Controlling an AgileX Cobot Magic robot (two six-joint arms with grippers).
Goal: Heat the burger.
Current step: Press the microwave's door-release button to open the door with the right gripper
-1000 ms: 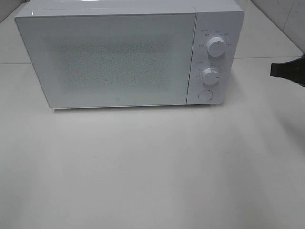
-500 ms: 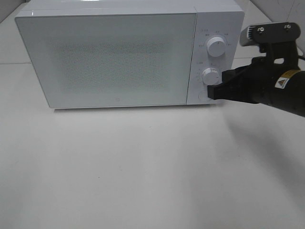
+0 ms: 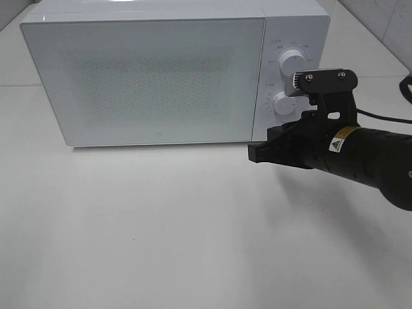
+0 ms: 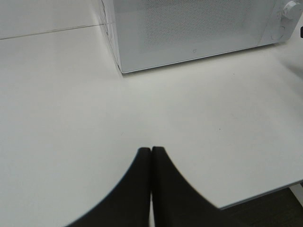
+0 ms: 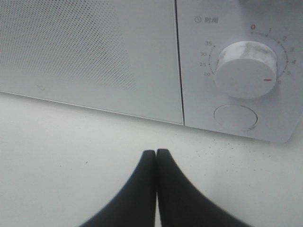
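A white surface [image 3: 161, 225] carries one white microwave oven [image 3: 148, 77], door shut, its perforated window opaque to every view. The burger is in none of the views, and whether it lies behind that door cannot be told. One black right arm [image 3: 367, 158] reaches in low and near level from the right side across the front of the control panel, a yellow triangular warning label [image 3: 339, 143] on its casing; the print is too small to read. The right gripper [image 3: 252, 153] hangs a little way above the surface before the door's lower right corner, jaws pressed together, nothing between them. The left gripper [image 4: 151, 149] hangs over bare surface well in front of the oven, jaws likewise together and empty. Two round dials: an upper dial [image 3: 291, 62] and a timer dial [image 5: 246, 68] with a red pointer mark, a red 0, numerals 20, 25, 30, 35, and a clock symbol with two Chinese characters above. One round button [image 5: 235, 118] sits below it.
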